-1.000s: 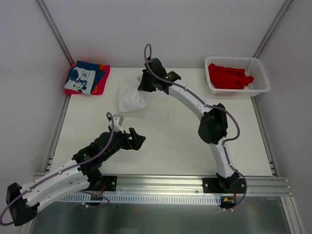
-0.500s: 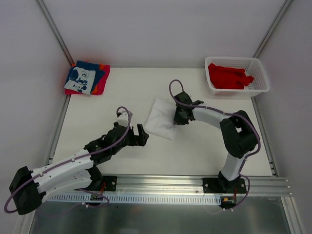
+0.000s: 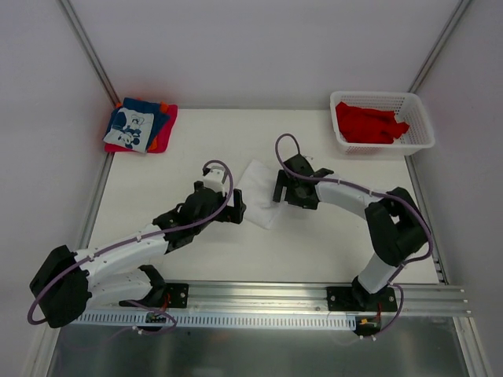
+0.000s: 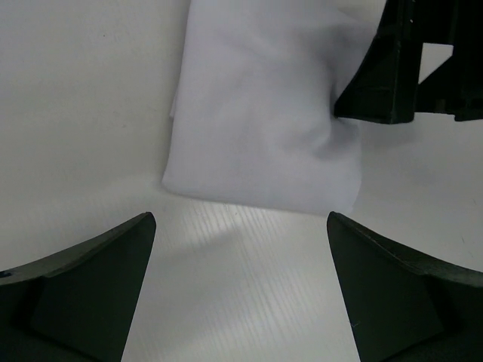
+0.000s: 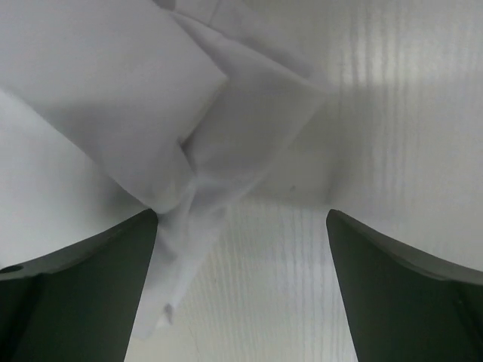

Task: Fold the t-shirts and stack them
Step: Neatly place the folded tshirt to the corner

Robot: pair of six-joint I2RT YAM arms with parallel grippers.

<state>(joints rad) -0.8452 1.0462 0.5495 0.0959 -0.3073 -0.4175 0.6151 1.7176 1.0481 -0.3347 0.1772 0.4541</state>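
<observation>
A plain white t-shirt (image 3: 258, 193), folded into a small bundle, lies mid-table between both grippers. My left gripper (image 3: 238, 210) stands open just at its near-left edge; in the left wrist view the shirt (image 4: 264, 128) lies ahead of the bare gap (image 4: 241, 279). My right gripper (image 3: 277, 188) is open at the shirt's right edge. From the right wrist, the folded cloth (image 5: 113, 90) reaches down beside the left finger (image 5: 75, 286), held by nothing. The other t-shirts are a folded blue, red and orange stack (image 3: 141, 126) at the back left and red ones (image 3: 368, 122) in the basket.
A white lattice basket (image 3: 420, 133) stands at the back right corner. Metal frame rails run along both sides and the near edge (image 3: 259, 294). In the left wrist view the right gripper's black fingers (image 4: 392, 68) press on the shirt's far right side.
The right gripper dragged the white shirt from the back to mid-table, then opened and let it go. The left arm reached forward to the shirt's near edge.
</observation>
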